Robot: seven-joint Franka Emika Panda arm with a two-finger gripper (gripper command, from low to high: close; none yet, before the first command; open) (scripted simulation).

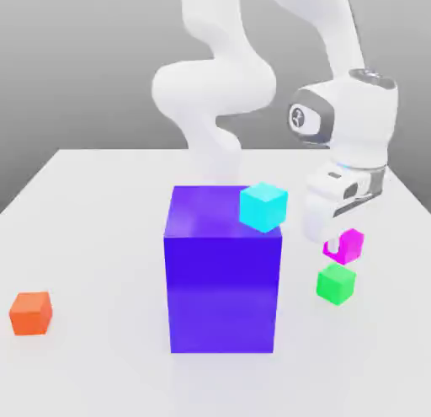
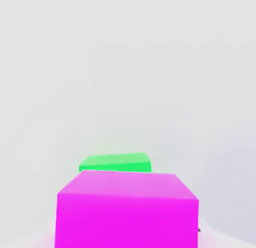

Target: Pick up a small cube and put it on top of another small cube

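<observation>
Against a grey backdrop we have a pale tabletop [image 1: 101, 365], and our gripper [image 1: 330, 243] is closed on the magenta cube [image 1: 343, 246], which looks lifted, near the green cube [image 1: 336, 284]. We judge the carrying step is in hand; next we should line up above the green one (squarely, or it may topple), then lower gently and release.

The white Franka Panda arm [image 1: 214, 85] rises at the far side and comes down at the exterior view's right, its wrist [image 1: 362, 116] above the two-finger gripper [image 1: 324, 243], which points downward, fingers closed in a grip.
</observation>
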